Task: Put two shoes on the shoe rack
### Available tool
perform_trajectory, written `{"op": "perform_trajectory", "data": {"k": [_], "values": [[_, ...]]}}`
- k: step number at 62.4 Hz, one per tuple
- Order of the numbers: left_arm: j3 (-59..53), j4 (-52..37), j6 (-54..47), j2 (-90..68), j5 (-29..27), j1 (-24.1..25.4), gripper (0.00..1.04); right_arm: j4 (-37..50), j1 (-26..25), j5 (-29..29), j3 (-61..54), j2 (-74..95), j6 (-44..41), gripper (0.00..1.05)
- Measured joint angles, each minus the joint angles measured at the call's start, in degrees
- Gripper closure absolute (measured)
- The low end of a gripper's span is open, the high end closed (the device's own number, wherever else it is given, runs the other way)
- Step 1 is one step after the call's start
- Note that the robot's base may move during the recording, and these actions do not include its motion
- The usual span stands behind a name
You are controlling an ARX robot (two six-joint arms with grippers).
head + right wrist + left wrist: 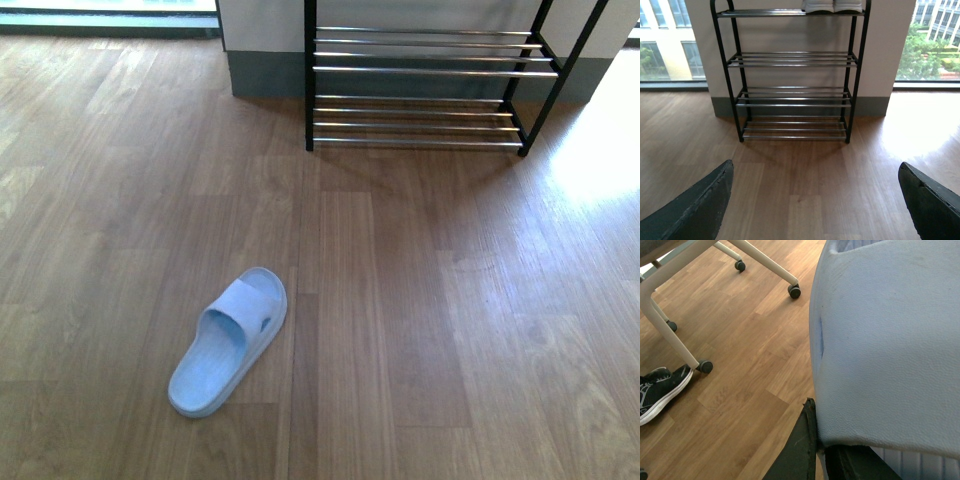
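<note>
One shoe, a light blue slipper, lies on the wooden floor at the front left, toe pointing towards the shoe rack. Neither arm shows in the front view. A second light blue slipper fills the left wrist view, and my left gripper is shut on its edge. My right gripper is open above bare floor, facing the black-framed shoe rack with chrome bars against the wall. On the rack's top tier stand two white-soled items, cut off by the frame.
A chair's white legs with castors stand on the floor in the left wrist view, and a black sneaker rests beside them. The rack backs onto a white wall with a grey skirting, with windows on both sides.
</note>
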State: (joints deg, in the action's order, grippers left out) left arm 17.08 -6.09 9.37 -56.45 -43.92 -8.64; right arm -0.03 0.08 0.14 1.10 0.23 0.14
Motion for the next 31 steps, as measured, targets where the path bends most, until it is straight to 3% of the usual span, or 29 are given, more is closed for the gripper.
{"op": "perform_trajectory", "data": {"k": [31], "values": [[-0.1,0.1,0.0,0.0,-0.2,0.1,1.03,0.0,0.0,-0.3,0.0,0.0,0.0,0.09]]}}
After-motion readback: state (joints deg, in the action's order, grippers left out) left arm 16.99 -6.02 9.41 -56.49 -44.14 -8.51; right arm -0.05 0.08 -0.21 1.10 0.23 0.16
